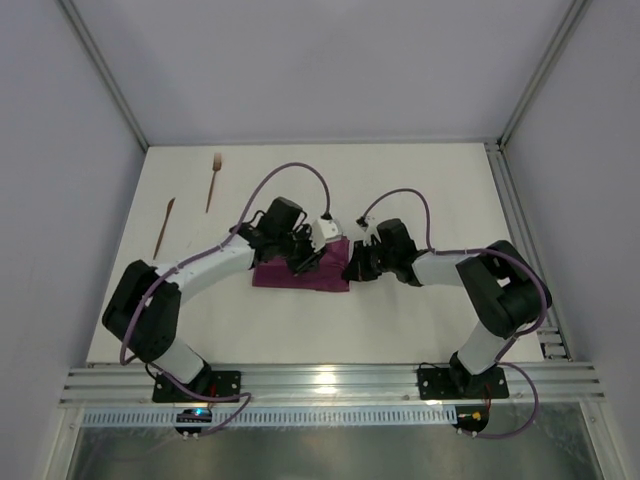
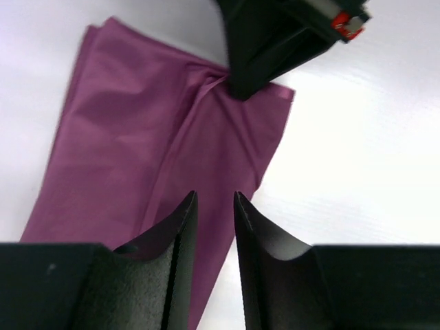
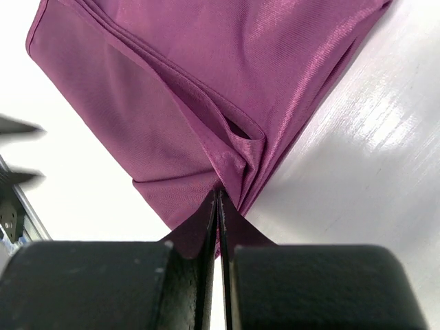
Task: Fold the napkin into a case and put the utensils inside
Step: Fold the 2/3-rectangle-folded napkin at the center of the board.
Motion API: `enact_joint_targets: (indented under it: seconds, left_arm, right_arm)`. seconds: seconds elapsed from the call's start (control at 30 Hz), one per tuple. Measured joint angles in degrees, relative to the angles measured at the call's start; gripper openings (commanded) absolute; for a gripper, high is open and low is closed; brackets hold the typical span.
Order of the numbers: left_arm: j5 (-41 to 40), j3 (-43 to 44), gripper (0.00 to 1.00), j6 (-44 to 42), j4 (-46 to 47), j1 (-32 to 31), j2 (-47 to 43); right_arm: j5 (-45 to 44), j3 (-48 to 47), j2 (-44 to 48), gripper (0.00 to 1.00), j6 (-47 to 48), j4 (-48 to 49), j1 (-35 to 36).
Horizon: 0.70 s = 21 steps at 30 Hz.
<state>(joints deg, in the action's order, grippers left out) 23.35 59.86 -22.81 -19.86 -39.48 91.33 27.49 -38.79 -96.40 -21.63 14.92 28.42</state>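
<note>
From overhead the light is bright and even, coming from above. My arms throw only soft, short shadows on the white table (image 1: 400,322), and one hot glare spot sits on the metal rail (image 1: 325,378) at bottom centre. Through my left wrist the table burns out to near white on the right. My own dark fingers (image 2: 172,261) at the bottom look soft and featureless, and my right pincer (image 2: 239,89) at the top is smeared. Through my right wrist the napkin (image 3: 206,82) gleams at upper right. Streaky glare lies on the table at right, a grey shadow hugs the fold, and the left edge is blurred.
</note>
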Motion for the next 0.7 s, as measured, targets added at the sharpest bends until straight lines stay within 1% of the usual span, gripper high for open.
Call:
enact_joint_targets:
  seconds: [0.07,0.1,0.17,0.2,0.3,0.43,0.47,0.5,0.53,0.6,0.7]
  left_arm:
    - [0.4,-0.3,0.37,0.2,-0.6,3.7,-1.7]
    - [0.4,-0.4,0.44,0.4,-0.8,5.7,-2.4]
    - [-0.9,-0.4,0.51,1.2,-0.6,9.3,-2.8]
    - [-2.0,-0.3,0.54,1.6,-0.6,11.2,-2.8]
    - [-6.4,1.6,0.57,1.4,-1.1,15.1,-0.2]
    - [-7.8,9.2,0.61,-1.6,-2.8,16.3,10.1]
    - [-7.5,10.5,0.63,-2.5,-3.3,16.4,12.1]
    - [-7.1,11.6,0.67,-4.1,-3.9,16.4,14.3]
    - [-6.9,12.1,0.68,-5.6,-4.7,16.4,16.0]
    - [-6.9,12.2,0.68,-8.0,-6.3,16.3,18.4]
    - [-7.0,14.2,0.68,-10.4,-7.3,16.4,19.5]
  right_arm:
    - [-0.1,0.0,-0.1,0.06,0.0,0.0,0.0]
    - [-0.1,0.0,-0.1,0.06,-0.1,0.0,0.0]
    - [-0.1,0.0,-0.3,0.06,-0.2,0.3,0.0]
    - [-0.1,-0.1,-0.4,0.06,-0.3,0.2,0.0]
    - [-0.2,-0.3,-0.5,0.06,-0.4,0.1,0.0]
    - [-0.2,-0.9,-1.0,0.06,-0.3,0.0,0.0]
    - [-0.2,-1.0,-1.0,0.06,-0.3,0.0,0.0]
    - [-0.2,-1.0,-1.1,0.06,-0.3,0.0,0.0]
    - [-0.2,-1.0,-1.1,0.06,-0.3,0.0,0.0]
    - [-0.2,-1.0,-1.1,0.06,-0.2,0.0,0.0]
    - [-0.1,-1.2,-1.4,0.06,0.0,0.0,0.0]
